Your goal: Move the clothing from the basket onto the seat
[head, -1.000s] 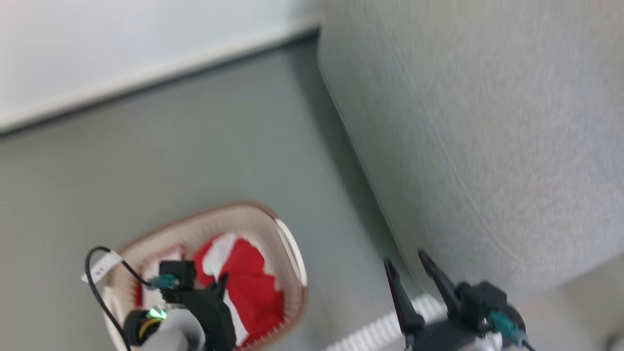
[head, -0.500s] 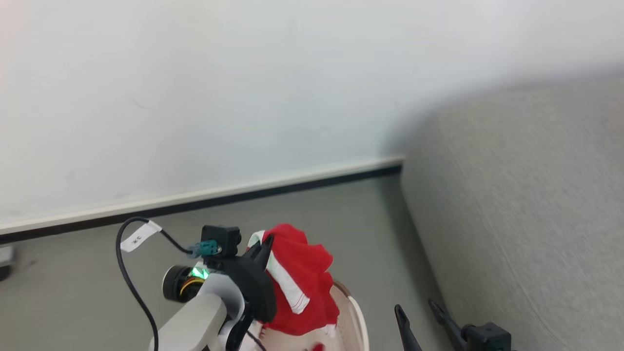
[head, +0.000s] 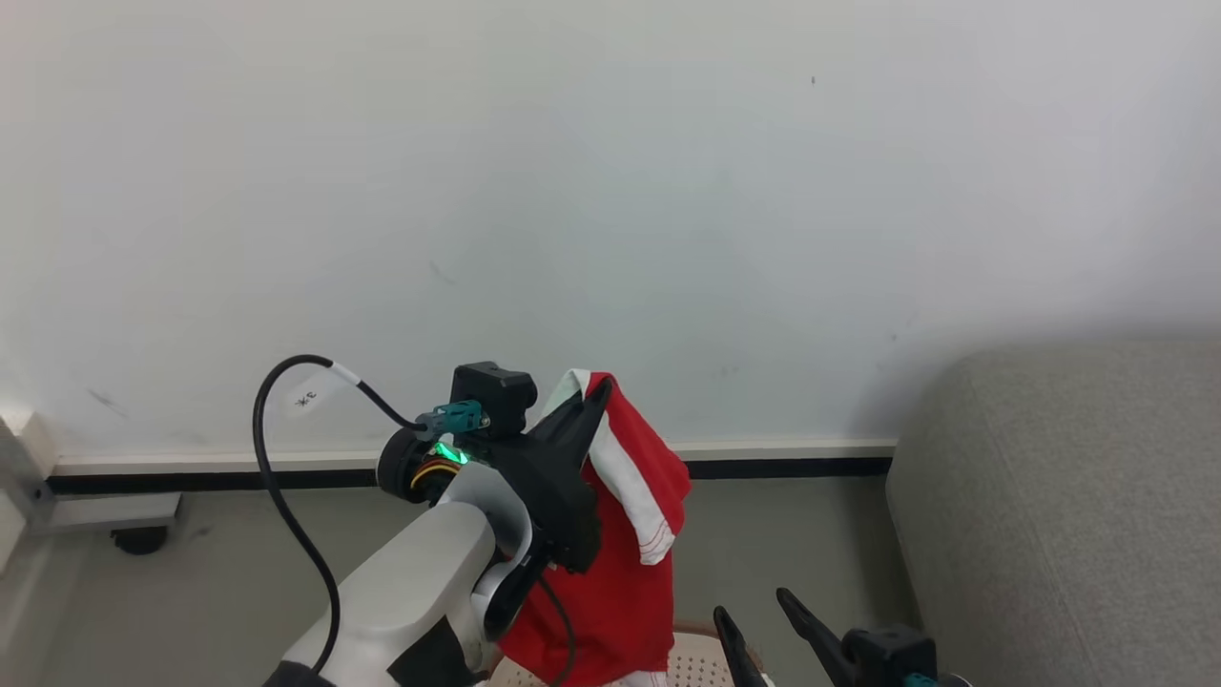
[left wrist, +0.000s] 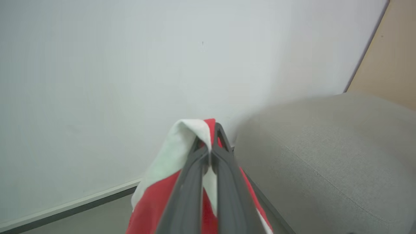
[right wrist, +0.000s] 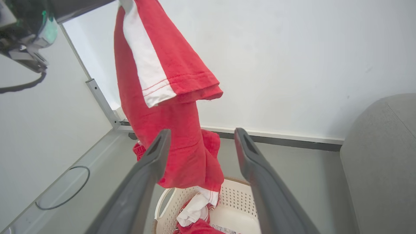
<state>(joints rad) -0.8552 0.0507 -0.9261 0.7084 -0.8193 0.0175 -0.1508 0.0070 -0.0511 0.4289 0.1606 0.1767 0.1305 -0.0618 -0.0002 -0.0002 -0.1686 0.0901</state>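
My left gripper (head: 596, 386) is shut on the top fold of a red garment with a white stripe (head: 625, 534), which hangs down from it above the basket. In the left wrist view the closed fingers (left wrist: 224, 182) pinch the red and white cloth (left wrist: 172, 156). The hanging clothing (right wrist: 169, 97) trails down to the cream basket (right wrist: 240, 201), where more red and white cloth (right wrist: 195, 211) lies. My right gripper (head: 752, 603) stands open and holds nothing, low beside the basket rim (head: 701, 663). The grey seat (head: 1068, 515) is to the right.
A white wall with a dark baseboard (head: 792, 466) runs behind, above the grey floor. A metal post (right wrist: 100, 100) and a low base on a caster (head: 138, 539) stand at the left. A beige panel (left wrist: 390, 65) rises behind the sofa (left wrist: 325, 156).
My left gripper has risen out of the basket, lifting the red garment with it. The head camera has tilted up, so the wall has come into view. The right gripper stays open.
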